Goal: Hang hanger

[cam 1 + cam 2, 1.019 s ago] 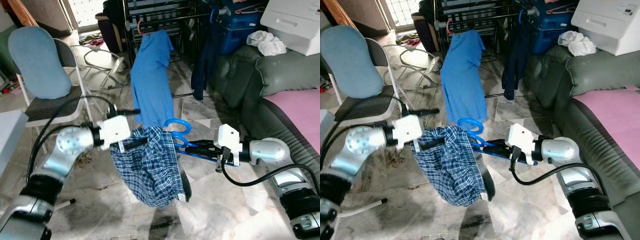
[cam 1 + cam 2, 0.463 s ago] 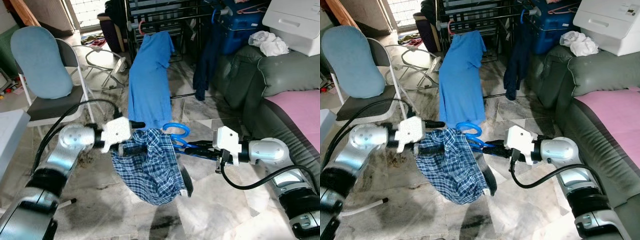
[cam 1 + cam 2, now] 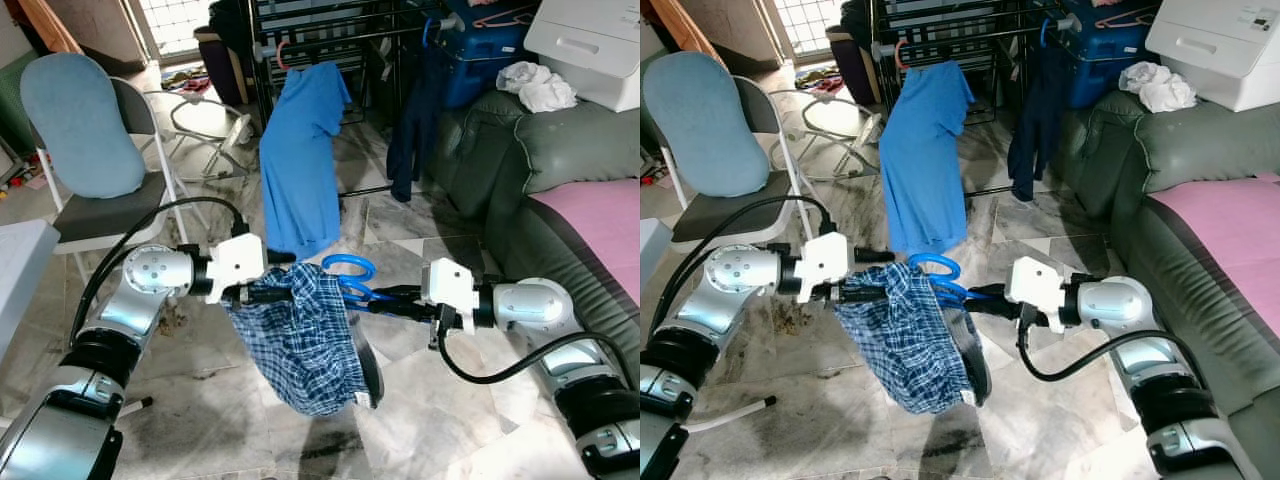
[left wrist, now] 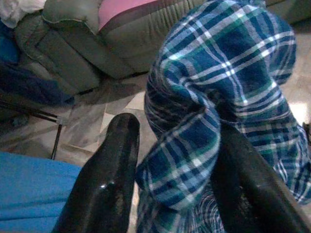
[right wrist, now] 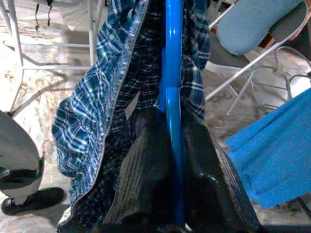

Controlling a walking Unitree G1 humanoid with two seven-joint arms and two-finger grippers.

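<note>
Over on the left, the left gripper (image 4: pixel 170 160) has its black fingers (image 4: pixel 104 179) open around a bunched fold of the blue-and-white plaid cotton shirt (image 3: pixel 305 335), which droops above the marble floor (image 3: pixel 440 400). The shirt hangs on the bright blue plastic hanger (image 3: pixel 352 270), held low between the two arms, its hook pointing toward the dark metal drying rack (image 3: pixel 320 30). On the right, the right gripper (image 5: pixel 170 150) pinches the hanger's bar tight.
</note>
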